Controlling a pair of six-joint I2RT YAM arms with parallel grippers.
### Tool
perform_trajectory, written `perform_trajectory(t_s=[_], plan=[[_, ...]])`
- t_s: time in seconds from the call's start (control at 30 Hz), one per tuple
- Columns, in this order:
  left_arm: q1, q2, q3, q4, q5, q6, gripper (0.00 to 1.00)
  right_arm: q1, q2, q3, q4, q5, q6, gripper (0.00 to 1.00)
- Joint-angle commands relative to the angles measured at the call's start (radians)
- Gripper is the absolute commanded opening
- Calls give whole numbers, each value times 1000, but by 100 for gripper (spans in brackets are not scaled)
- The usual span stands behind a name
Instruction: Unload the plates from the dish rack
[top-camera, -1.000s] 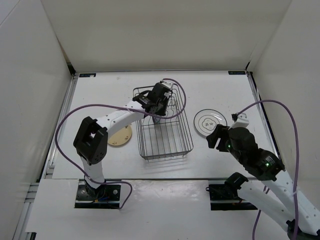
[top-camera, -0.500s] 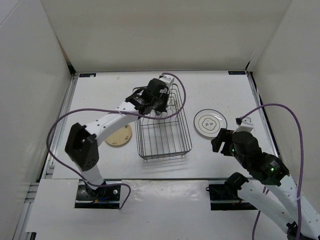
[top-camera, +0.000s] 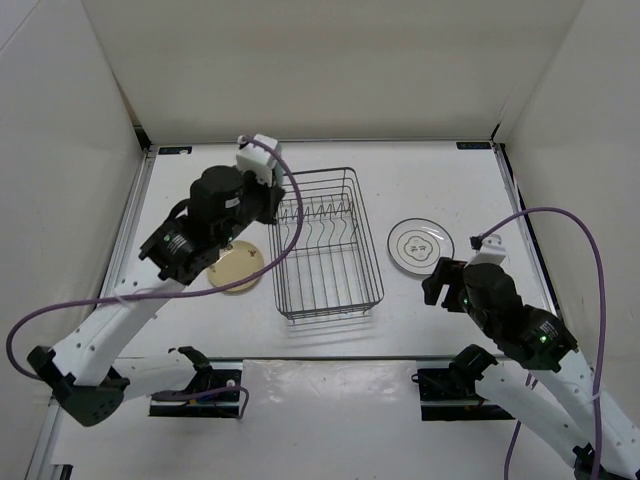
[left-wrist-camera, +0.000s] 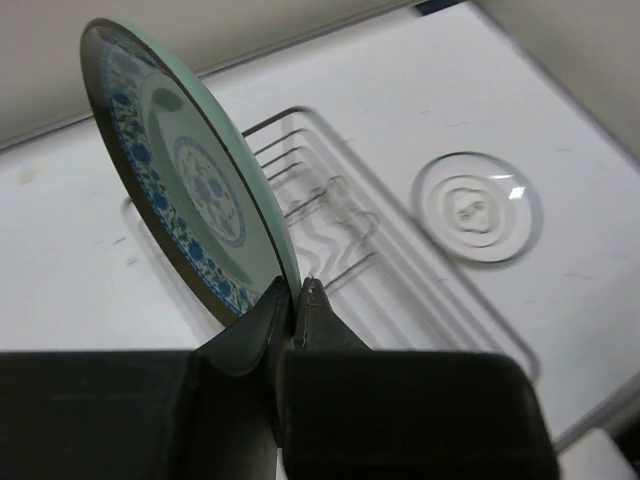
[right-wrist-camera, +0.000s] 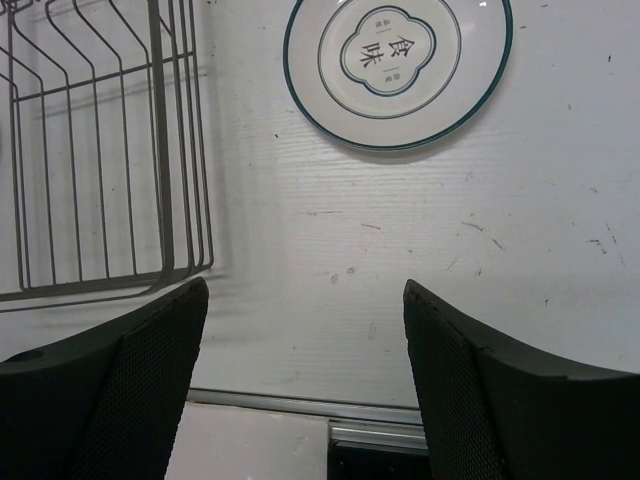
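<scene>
Pinching the blue-patterned plate by its rim, the left gripper holds it on edge, aloft, left of the dish rack, which appears empty. The white plate and cream plate lie flat on either side of the rack. The right gripper has its jaws spread and holds nothing. Outstanding: setting this plate down.
</scene>
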Motion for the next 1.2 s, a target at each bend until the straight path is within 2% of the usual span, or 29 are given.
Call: perform_trajectory(t_s=[0.0,0.13,0.23,0.47,0.77,0.83,0.9,0.93,1.03,1.07,1.17], plan=[[5,-63,-102,-218,-278,96,0,-1,-11,-22,18,20,-14,81],[7,-144,-367,-156,-371,60,0,-3,14,-53,47,-10,-22,83],[17,-170,-473,-114,-402,20,0,-3,35,-62,49,-35,-11,83],[27,-20,-575,-36,-518,-33,0,-3,34,-72,35,-69,-14,83],[31,142,-581,-22,-515,-125,3,-3,-3,-47,-17,-44,-33,84],[33,162,-567,-35,-515,-143,9,-1,-6,-42,-22,-32,-37,85],[33,165,-554,-49,-512,-157,23,-1,-9,-42,-26,-30,-34,85],[31,165,-549,-55,-505,-163,36,-3,-8,-47,-28,-26,-36,85],[28,158,-529,-83,-477,-180,53,-3,-11,-49,-25,-24,-34,87],[19,152,-515,-86,-469,-181,67,-1,-8,-49,-25,-24,-34,87],[10,124,-489,-112,-465,-183,88,-4,2,-49,-26,-21,-36,90]])
